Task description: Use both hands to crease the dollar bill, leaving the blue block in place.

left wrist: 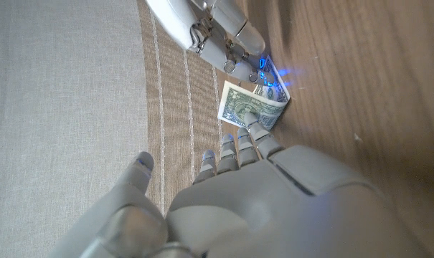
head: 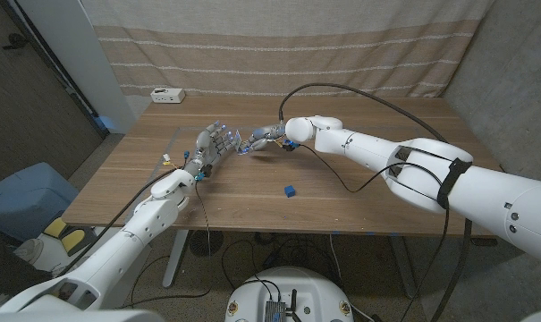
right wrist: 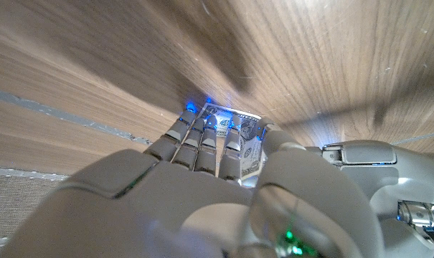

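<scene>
Thin, limp and slippery, the dollar bill (left wrist: 251,112) sits pinched at one end by the right robot hand, with the open left robot hand (head: 212,143) touching the other end, well beyond the blue block (head: 290,190).

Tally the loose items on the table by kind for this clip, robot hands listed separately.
Dollar bill: 1, between the two hands
Blue block: 1, lying apart from the hands
White box at the far edge: 1
Robot hands: 2, left hand and right hand
Total: 3 items, plus 2 hands
</scene>
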Controlling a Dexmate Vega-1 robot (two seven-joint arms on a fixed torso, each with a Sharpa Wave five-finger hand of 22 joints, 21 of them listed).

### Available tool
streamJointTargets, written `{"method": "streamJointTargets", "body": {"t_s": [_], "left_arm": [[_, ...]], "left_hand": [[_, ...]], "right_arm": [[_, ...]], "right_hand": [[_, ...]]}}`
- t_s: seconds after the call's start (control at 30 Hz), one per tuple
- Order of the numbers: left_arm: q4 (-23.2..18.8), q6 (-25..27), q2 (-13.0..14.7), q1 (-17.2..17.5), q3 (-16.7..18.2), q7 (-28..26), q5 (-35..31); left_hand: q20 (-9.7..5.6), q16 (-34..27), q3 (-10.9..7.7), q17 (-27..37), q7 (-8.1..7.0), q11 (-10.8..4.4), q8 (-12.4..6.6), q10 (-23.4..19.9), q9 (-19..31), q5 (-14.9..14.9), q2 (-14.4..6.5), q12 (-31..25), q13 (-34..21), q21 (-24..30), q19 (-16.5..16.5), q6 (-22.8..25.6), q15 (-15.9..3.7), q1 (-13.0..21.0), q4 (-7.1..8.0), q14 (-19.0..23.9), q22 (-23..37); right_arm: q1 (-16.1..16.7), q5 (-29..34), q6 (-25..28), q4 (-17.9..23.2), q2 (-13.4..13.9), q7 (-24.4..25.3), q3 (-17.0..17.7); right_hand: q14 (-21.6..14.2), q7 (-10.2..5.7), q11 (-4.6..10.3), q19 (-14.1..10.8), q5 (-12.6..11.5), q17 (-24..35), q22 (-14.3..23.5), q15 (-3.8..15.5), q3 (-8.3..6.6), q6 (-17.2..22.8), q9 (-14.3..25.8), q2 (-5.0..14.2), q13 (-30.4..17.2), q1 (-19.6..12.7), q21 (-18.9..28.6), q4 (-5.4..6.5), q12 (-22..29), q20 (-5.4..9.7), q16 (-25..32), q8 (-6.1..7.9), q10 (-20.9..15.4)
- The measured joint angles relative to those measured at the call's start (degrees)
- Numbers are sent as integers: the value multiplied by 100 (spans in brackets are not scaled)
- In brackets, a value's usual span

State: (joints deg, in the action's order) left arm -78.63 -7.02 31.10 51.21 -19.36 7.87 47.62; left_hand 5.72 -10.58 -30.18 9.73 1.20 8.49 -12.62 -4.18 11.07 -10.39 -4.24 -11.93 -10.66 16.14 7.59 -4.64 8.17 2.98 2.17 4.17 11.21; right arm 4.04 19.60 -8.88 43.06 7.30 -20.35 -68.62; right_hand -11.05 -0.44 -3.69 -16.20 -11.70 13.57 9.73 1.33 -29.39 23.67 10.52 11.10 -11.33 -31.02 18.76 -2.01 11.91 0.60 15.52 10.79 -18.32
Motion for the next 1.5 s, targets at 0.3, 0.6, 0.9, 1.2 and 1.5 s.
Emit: {"method": "streamJointTargets", "body": {"t_s": [0.3,0.6,0.9,1.2,1.5], "left_arm": [[-2,185,91,-138,-150,5,-159],[-113,361,162,-190,-245,-124,-297],[-185,498,190,-200,-284,-213,-337],[-230,699,212,-215,-304,-239,-334],[-331,834,277,-274,-374,-251,-334]], "left_hand": [[21,23,23,0,-113,30,78,73,-15,-22,30,29,0,-36,-21,-153,28,-30,23,-51,0],[39,66,63,-1,-194,45,140,322,-15,-22,31,94,-1,-145,-248,-233,70,-30,63,-303,0],[65,66,86,-1,-260,0,184,535,-41,-43,53,135,-1,-257,-437,-360,49,-52,86,-526,0],[43,66,110,-1,-329,10,229,606,-41,-43,53,135,-1,-262,-474,-491,32,-52,110,-608,0],[42,66,144,29,-337,-12,229,647,-40,-43,53,134,-1,-262,-536,-499,56,-52,103,-665,0]], "right_arm": [[14,5,18,58,33,-19,23],[67,-47,27,238,135,-24,116],[137,-82,51,491,276,-15,204],[211,-85,65,761,418,-14,299],[325,-102,259,1182,646,114,467]], "right_hand": [[0,-29,-31,0,0,16,0,0,0,29,0,0,0,0,-4,0,0,-1,0,0,-31],[-22,-29,-31,1,0,16,0,-22,17,29,0,0,0,0,-25,17,0,-1,0,0,-31],[-74,-29,-30,-118,0,15,2,-9,17,29,0,0,1,0,-26,16,0,-55,0,0,-31],[-73,-29,-9,-196,0,15,20,-10,33,29,0,0,1,0,-13,33,0,-64,0,0,-51],[-73,-29,-9,-202,0,15,13,-10,10,28,0,0,1,0,-37,56,0,-59,0,0,-51]]}}
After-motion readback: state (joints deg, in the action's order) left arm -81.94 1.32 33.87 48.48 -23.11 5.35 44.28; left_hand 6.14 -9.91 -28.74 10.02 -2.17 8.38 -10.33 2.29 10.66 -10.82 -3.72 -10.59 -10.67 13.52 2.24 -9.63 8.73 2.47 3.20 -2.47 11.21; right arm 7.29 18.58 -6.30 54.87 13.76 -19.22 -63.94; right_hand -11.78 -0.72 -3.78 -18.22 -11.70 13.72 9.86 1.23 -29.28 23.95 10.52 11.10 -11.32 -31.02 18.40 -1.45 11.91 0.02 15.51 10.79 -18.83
